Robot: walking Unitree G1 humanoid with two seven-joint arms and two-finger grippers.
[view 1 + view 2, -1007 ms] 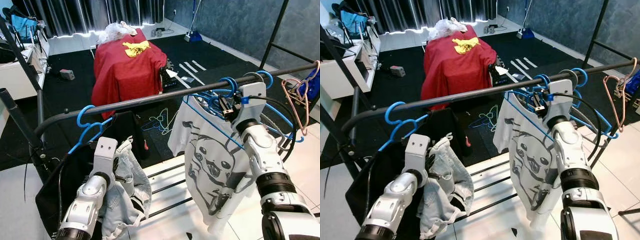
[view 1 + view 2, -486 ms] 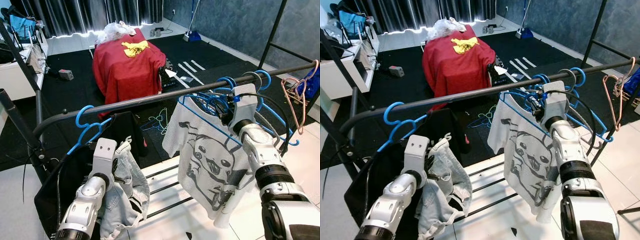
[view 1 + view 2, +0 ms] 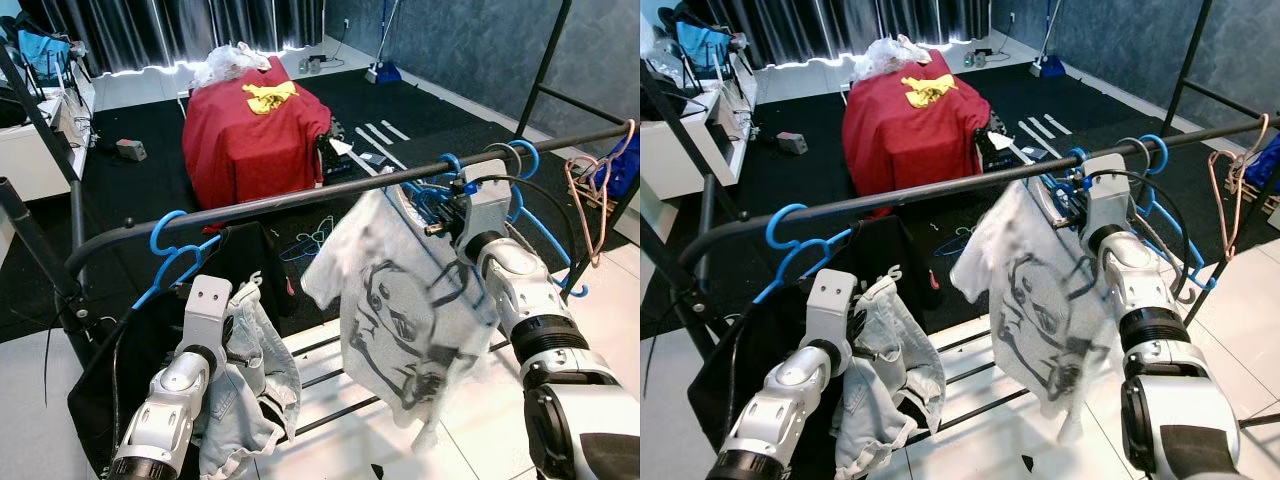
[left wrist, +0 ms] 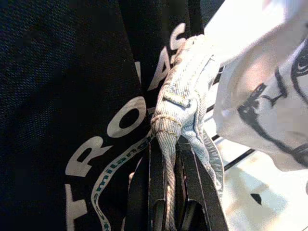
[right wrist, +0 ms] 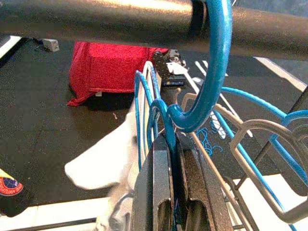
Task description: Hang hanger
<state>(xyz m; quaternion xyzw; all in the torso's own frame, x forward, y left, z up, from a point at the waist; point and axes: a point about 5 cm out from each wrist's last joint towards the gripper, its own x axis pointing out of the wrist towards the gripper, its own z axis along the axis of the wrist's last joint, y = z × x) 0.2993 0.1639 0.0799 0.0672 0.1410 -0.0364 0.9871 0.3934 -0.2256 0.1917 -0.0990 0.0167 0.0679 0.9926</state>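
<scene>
A dark clothes rail (image 3: 300, 196) crosses in front of me. My right gripper (image 5: 173, 144) is shut on the neck of a blue hanger (image 5: 214, 72), whose hook loops over the rail. A white T-shirt with a cartoon print (image 3: 400, 300) hangs from that hanger and flares out to the left, blurred. The right gripper (image 3: 442, 218) sits just under the rail. My left gripper (image 4: 172, 163) is lower on the left, shut on a fold of a light denim garment (image 4: 185, 96) that droops beside the left arm (image 3: 200, 340).
Another blue hanger (image 3: 172, 245) on the rail's left end carries a black printed garment (image 4: 62, 96). More blue and grey hangers (image 3: 525, 160) and a pink one (image 3: 592, 200) hang to the right. A red-draped table (image 3: 255, 130) stands behind. Loose hangers (image 3: 320, 243) lie on the floor.
The T-shirt has swung out to the left and lifted. The right gripper has edged slightly left under the rail. The left arm has stayed in place.
</scene>
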